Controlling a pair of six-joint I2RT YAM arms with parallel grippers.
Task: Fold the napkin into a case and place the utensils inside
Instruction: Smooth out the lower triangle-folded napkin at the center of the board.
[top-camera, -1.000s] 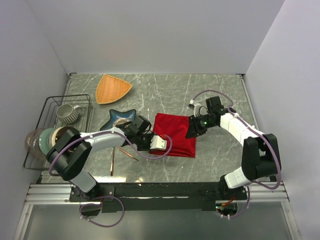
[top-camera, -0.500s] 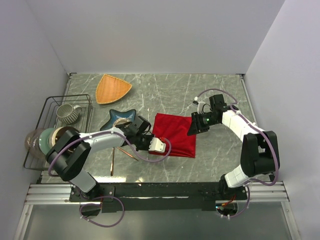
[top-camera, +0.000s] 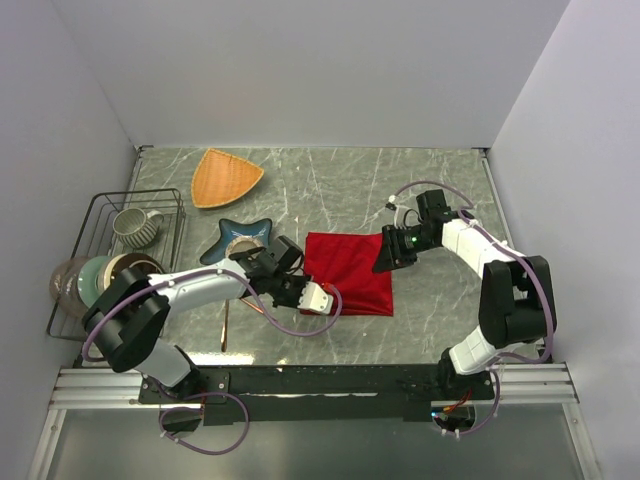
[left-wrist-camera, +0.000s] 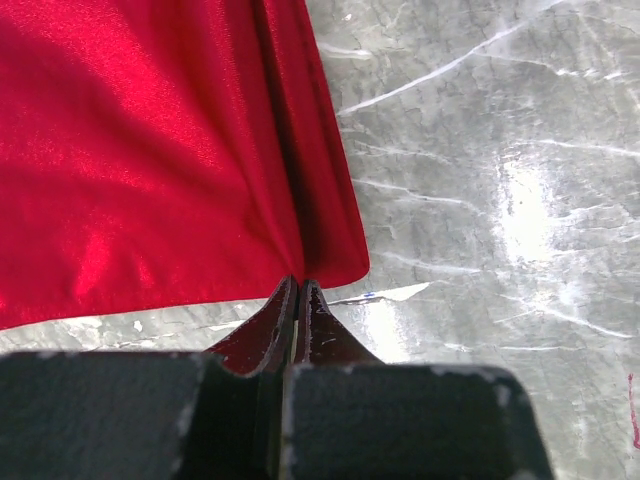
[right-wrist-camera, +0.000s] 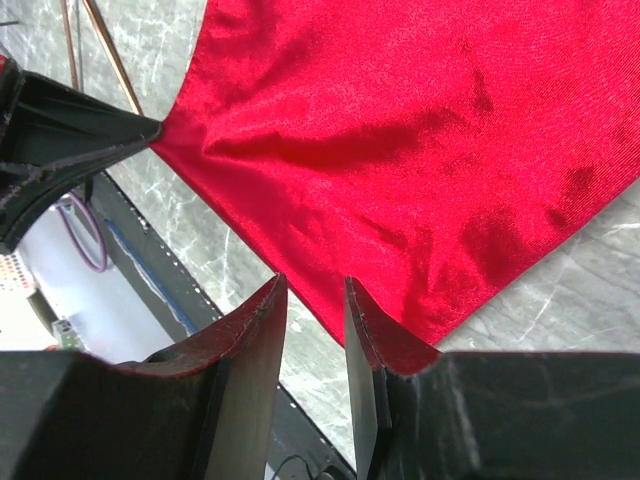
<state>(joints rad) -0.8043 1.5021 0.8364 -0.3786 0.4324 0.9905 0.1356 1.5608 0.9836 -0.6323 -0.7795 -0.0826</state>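
Observation:
The red napkin (top-camera: 352, 270) lies flat mid-table as a rough square, seen close in the left wrist view (left-wrist-camera: 150, 150) and the right wrist view (right-wrist-camera: 400, 150). My left gripper (top-camera: 318, 298) is shut on the napkin's near left edge; its jaws (left-wrist-camera: 297, 288) pinch the cloth by a corner. My right gripper (top-camera: 386, 260) hovers over the napkin's right edge, open and empty (right-wrist-camera: 315, 300). The copper utensils (top-camera: 250, 306) lie on the table left of the napkin, partly under my left arm; their thin handles show in the right wrist view (right-wrist-camera: 100, 45).
A blue star-shaped dish (top-camera: 238, 236) sits just behind my left arm. An orange triangular plate (top-camera: 226, 177) is at the back left. A wire rack (top-camera: 100, 205) holding a mug (top-camera: 135, 226) and stacked bowls (top-camera: 95, 280) stands at the left edge.
My left gripper has drawn the pinched napkin edge slightly toward the near side. My right wrist has shifted a little at the napkin's right edge.

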